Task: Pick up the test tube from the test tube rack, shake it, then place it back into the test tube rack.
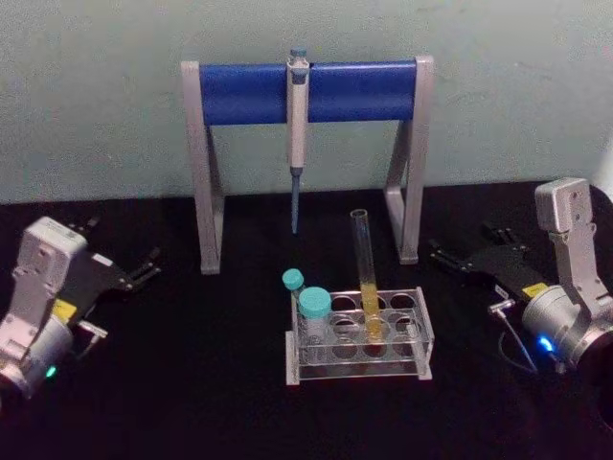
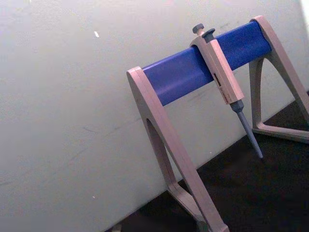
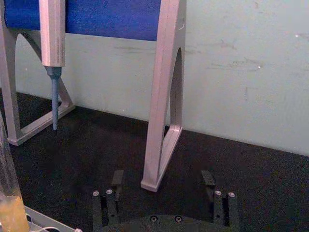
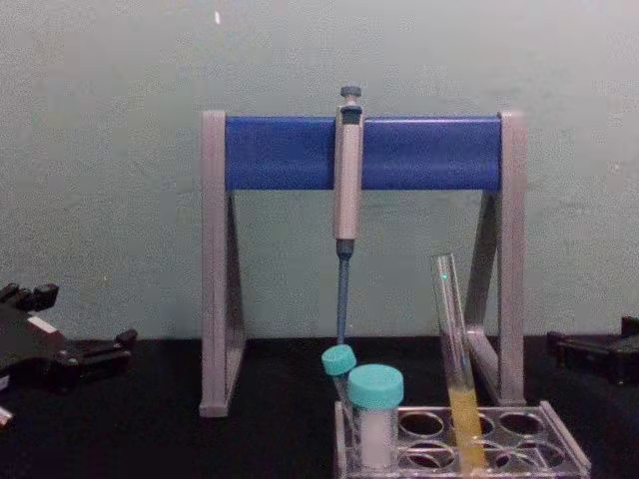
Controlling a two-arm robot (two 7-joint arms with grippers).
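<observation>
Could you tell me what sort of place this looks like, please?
Probably a laboratory bench mock-up: a grey-blue pipette hangs on a grey-and-blue stand, and a clear plastic rack holds a tall glass tube of yellow-orange liquid.

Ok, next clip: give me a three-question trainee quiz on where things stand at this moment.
1. True or false: the test tube stands in the test tube rack, touched by neither gripper.
2. Multiple choice: what hangs from the blue bar of the stand? A) a pipette B) a teal-capped tube C) a funnel
3. Short answer: which gripper lies on the test tube's side of the rack, and how are its fingers?

Key
1. True: it leans in a hole, with liquid in its lower part.
2. A: the pipette hangs tip down.
3. The right gripper; its fingers are open. The left gripper rests far off on the other side, nearer the teal-capped tubes.
</observation>
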